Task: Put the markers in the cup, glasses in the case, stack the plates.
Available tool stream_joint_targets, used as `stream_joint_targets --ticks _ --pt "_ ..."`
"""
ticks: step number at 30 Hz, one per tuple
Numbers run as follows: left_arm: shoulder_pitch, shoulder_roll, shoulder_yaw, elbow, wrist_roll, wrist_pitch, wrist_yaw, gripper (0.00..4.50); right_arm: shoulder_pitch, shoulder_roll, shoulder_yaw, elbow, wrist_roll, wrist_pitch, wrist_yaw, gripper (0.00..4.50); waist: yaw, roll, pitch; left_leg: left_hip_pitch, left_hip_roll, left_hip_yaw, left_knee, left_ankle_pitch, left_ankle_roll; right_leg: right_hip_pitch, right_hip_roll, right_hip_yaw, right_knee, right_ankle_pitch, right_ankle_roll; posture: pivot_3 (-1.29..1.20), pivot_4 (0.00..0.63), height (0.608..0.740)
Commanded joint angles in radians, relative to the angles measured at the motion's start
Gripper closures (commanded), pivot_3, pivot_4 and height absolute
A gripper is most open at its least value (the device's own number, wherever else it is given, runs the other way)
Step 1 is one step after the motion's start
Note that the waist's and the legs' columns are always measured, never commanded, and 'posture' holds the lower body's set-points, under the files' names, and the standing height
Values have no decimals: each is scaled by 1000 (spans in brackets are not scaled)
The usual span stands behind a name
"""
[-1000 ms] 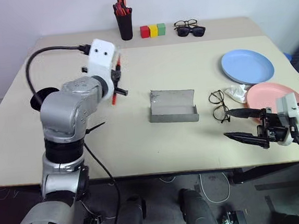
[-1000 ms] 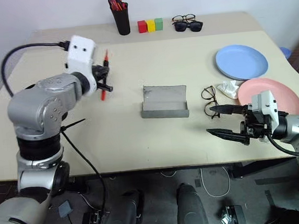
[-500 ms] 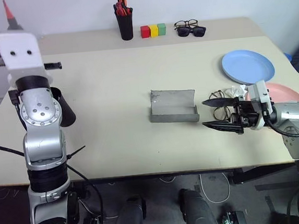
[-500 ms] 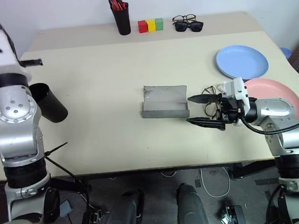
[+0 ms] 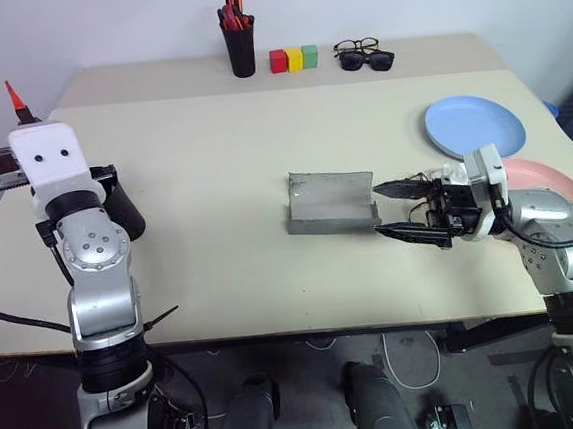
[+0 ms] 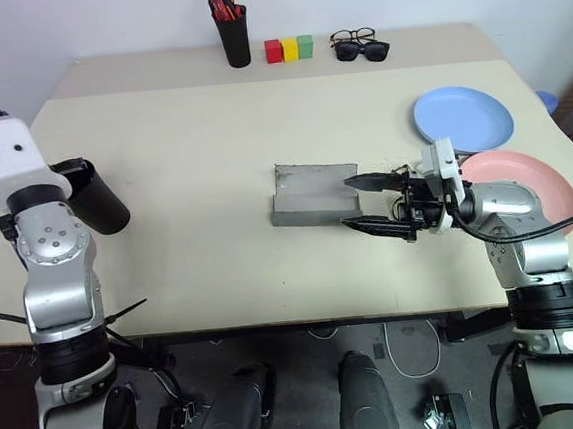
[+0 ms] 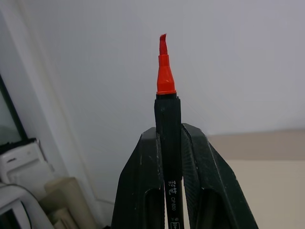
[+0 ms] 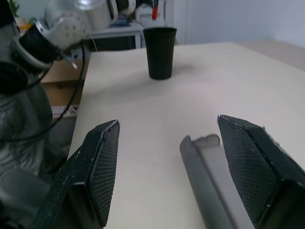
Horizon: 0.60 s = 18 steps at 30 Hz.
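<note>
left gripper (image 7: 170,157) clamped on red-capped marker (image 7: 167,114), above black cup (image 6: 92,196) | right gripper (image 5: 395,210) spread apart, glasses (image 6: 404,202) just behind fingers, beside grey case (image 5: 331,203)

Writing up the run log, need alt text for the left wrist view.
The left gripper is shut on a marker with a dark body and a red tip, held upright between its two black fingers against a pale wall. A strip of the beige table shows behind.
</note>
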Motion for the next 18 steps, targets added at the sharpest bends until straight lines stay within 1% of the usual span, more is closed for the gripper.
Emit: stream_joint_targets --ticks 1,9,12,13,16,18 --pt "4 -18 -2 -17 25 -14 13 4466 -27 8 -16 -46 22 5 -7 1159 0 0 0 0 0 0 0 0 0 0 0 0 0 0 0 0 150 740" --pt "5 -71 -2 15 22 -13 18 4466 -37 19 -11 -62 19 19 -22 1159 0 0 0 0 0 0 0 0 0 0 0 0 0 0 0 0 150 740" --pt "21 -86 0 21 22 -8 15 3150 -36 18 -17 -70 19 25 -30 1159 -1 0 0 0 0 0 0 0 0 0 0 0 0 0 0 0 150 740" --pt "27 -92 -2 18 21 -10 13 2566 -35 16 -20 -73 20 26 -32 1159 -1 0 0 0 0 0 0 0 0 0 0 0 0 0 0 0 150 740" --pt "43 -104 -9 2 2 -32 -11 1206 -31 12 -30 -73 21 27 -44 1159 0 0 0 0 0 0 0 0 0 0 0 0 0 0 0 0 150 740" --pt "47 -107 -10 -13 -17 -31 -38 1206 -26 9 -37 -71 21 26 -52 1159 0 0 0 0 0 0 0 0 0 0 0 0 0 0 0 0 150 740"
